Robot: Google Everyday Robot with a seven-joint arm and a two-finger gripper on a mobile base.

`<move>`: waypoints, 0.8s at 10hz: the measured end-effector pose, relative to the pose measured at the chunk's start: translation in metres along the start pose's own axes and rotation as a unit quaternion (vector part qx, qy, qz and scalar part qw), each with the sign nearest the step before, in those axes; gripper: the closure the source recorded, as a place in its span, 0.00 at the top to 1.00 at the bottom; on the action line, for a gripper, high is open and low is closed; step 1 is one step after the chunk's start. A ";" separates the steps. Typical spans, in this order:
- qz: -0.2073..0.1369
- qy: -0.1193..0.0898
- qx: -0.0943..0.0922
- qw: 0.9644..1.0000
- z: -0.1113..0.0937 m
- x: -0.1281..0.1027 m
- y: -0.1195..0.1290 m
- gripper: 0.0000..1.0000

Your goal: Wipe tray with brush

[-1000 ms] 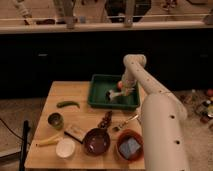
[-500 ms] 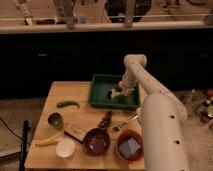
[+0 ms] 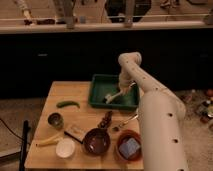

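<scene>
The dark green tray sits at the back of the wooden table. My arm reaches over it from the right, and my gripper is down inside the tray at its right side. The whitish brush runs from the gripper down and left, with its head low in the tray near the front edge.
On the wooden table lie a green pepper, a small dark cup, a banana, a white bowl, a tan block with dark handle, a brown bowl, an orange bowl and a metal utensil.
The gripper and brush have shifted slightly inside the tray; the brush head sits a little further toward the tray's front left. Nothing else moved.
</scene>
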 end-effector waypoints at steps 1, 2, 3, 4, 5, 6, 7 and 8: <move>-0.005 0.011 -0.003 1.000 -0.003 -0.003 -0.003 0.00; -0.005 0.020 -0.004 1.000 -0.004 -0.003 -0.004 0.00; -0.006 0.027 -0.005 1.000 -0.006 -0.004 -0.005 0.00; -0.006 0.037 -0.003 0.999 -0.010 -0.004 -0.006 0.00; -0.005 0.046 -0.001 0.999 -0.015 -0.004 -0.007 0.00; -0.003 0.052 0.001 0.999 -0.018 -0.003 -0.007 0.00; -0.001 0.056 0.004 0.998 -0.021 -0.002 -0.007 0.00; 0.012 0.062 0.009 0.998 -0.030 0.002 -0.009 0.00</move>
